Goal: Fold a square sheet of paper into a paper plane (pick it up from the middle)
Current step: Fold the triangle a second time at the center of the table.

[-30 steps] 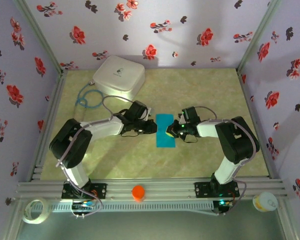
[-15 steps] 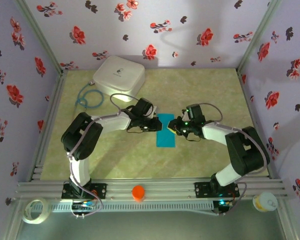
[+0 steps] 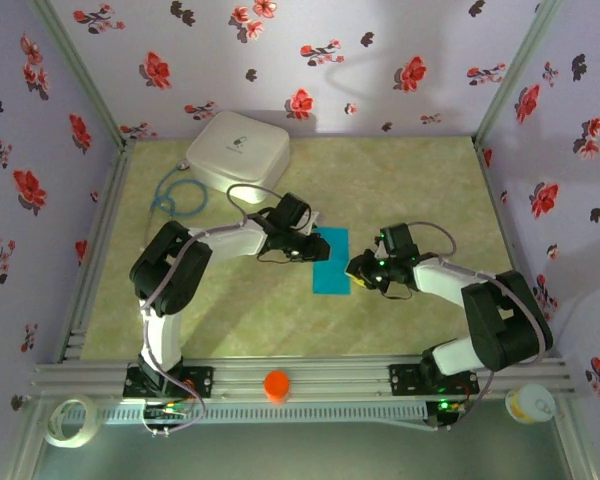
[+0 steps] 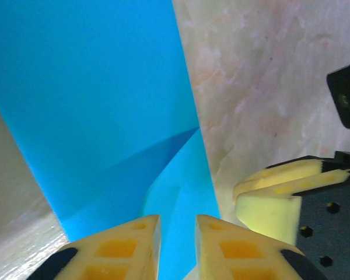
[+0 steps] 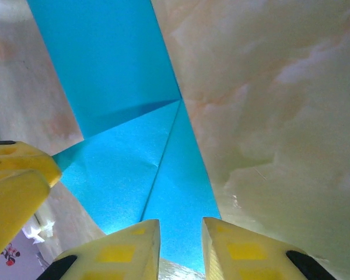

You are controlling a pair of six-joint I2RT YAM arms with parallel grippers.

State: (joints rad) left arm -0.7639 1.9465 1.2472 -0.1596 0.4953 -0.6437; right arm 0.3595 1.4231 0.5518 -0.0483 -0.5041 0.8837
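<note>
Mid-table, a touch right of centre: thin turquoise-blue paper sheet (image 3: pixel 330 260), folded to a narrow strip and lying flat on the marbled beige table top (image 3: pixel 430 190), long axis running from far edge to near edge. Wrist views show diagonal creases and a centre seam at one part of the strip, with the flaps meeting in a point. Left gripper (image 3: pixel 306 244) sits low at the strip's left long edge, toward its far end. Its yellow pads (image 4: pixel 128 245) are narrowly apart, with blue paper visible through the gap and nothing clamped. Right gripper (image 3: pixel 357 268) is at the right long edge, closer to the near end, and reads the same: narrow gap, paper under it, no grip. Can't tell if either set of tips touches the sheet. White rounded plastic box (image 3: pixel 238 150) is near the far-left corner, with a coiled blue cable (image 3: pixel 177 195) just beside it toward the left edge. Orange round cap (image 3: pixel 276 385) sits on the near-edge rail between the arm bases.
</note>
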